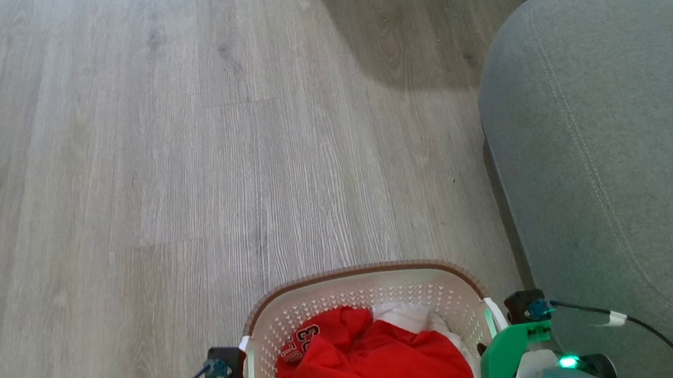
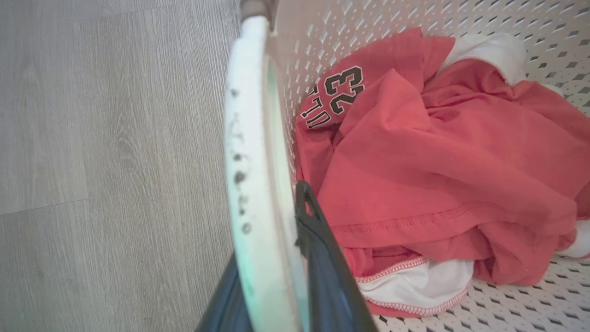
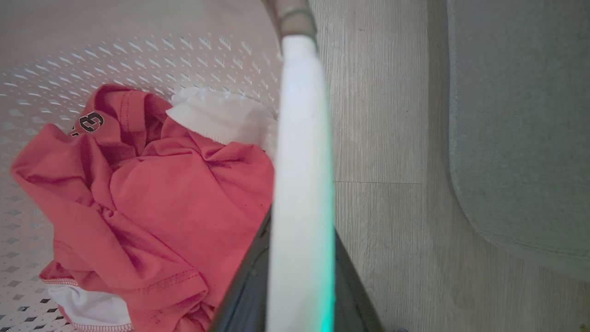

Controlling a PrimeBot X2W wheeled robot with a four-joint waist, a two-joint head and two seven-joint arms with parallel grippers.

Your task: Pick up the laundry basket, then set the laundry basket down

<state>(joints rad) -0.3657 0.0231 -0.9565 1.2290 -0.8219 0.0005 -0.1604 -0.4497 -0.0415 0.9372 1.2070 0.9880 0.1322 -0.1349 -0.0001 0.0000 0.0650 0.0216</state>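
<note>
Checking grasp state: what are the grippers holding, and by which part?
The laundry basket: left gripper clamps its white left handle, right gripper its white right handle.

green brackets, black cables, dark fingers

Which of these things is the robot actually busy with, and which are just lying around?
Part of the job:
- laundry basket
- left gripper, closed on the left handle
- right gripper, closed on the right handle

Just there:
- red shirt and white cloth, lying in the basket
- grey sofa
- wood floor
</note>
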